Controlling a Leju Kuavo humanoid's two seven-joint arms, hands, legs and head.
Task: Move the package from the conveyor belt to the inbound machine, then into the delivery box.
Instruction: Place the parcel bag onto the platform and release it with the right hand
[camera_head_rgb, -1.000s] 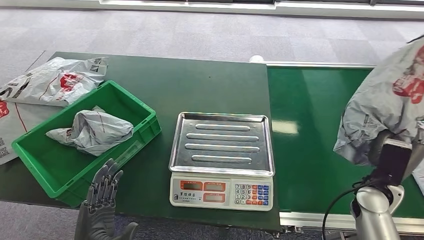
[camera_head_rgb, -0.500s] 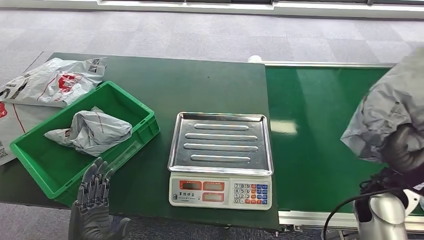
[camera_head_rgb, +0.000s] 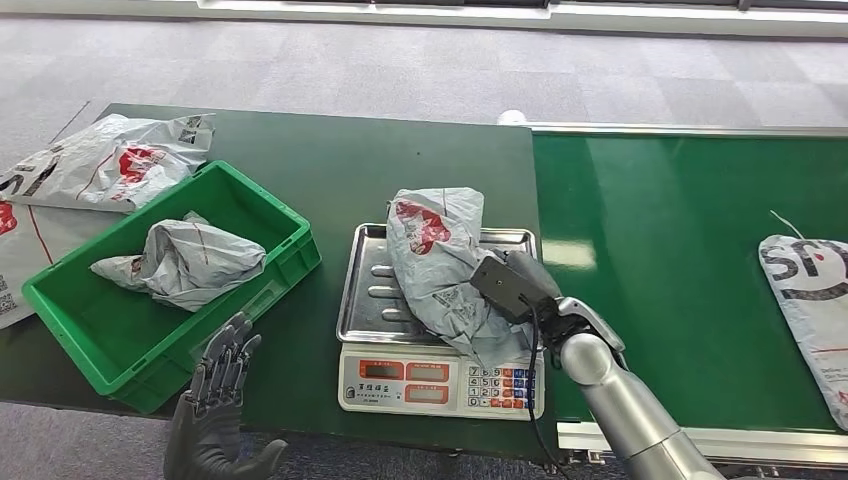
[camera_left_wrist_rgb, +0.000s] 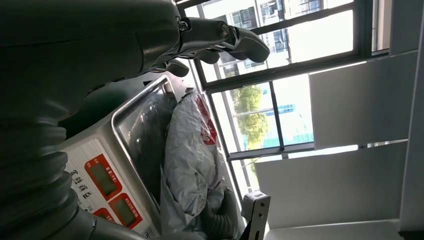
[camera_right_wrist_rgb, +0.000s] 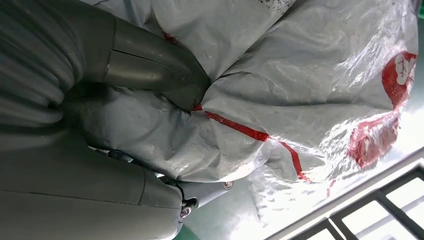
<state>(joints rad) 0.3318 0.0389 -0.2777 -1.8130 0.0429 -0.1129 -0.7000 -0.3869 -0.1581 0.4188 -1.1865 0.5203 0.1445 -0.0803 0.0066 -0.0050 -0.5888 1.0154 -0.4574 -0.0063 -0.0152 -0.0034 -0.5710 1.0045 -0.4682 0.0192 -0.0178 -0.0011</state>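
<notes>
Conveyor belt: smooth green | green crate: ribbed plastic | scale: ridged steel tray | package: crinkled grey poly bag lay on the tray, gripped by right hand | left hand: fingers spread, empty.

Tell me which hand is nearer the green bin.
Left. The left hand hovers open just off the green bin's near corner, not touching it. The right hand is over at the scale, gripping the grey package lying on its tray.
</notes>
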